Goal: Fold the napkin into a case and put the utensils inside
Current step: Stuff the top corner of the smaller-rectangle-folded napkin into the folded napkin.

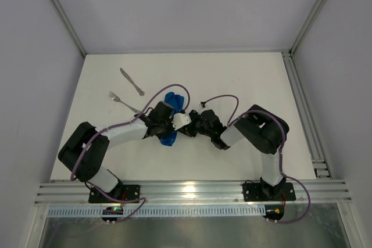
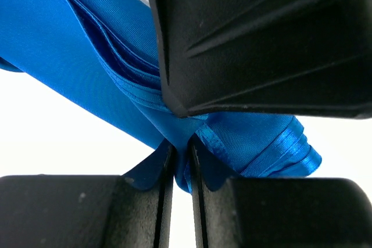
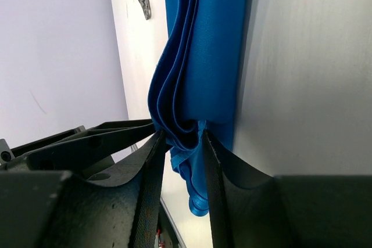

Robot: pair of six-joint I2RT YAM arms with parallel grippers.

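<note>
The napkin lies bunched mid-worktop. It is likely soft, light and slippery. Left gripper pinches its stacked folds; right gripper is still closing around them. Grip hemmed edges, all layers together.

From my top view I see a white table filling the middle, with pale lavender walls on three sides and aluminium corner posts running to the upper corners. Along the bottom lies a slotted aluminium rail catching a glare spot, with grey sheet metal below it.
</note>
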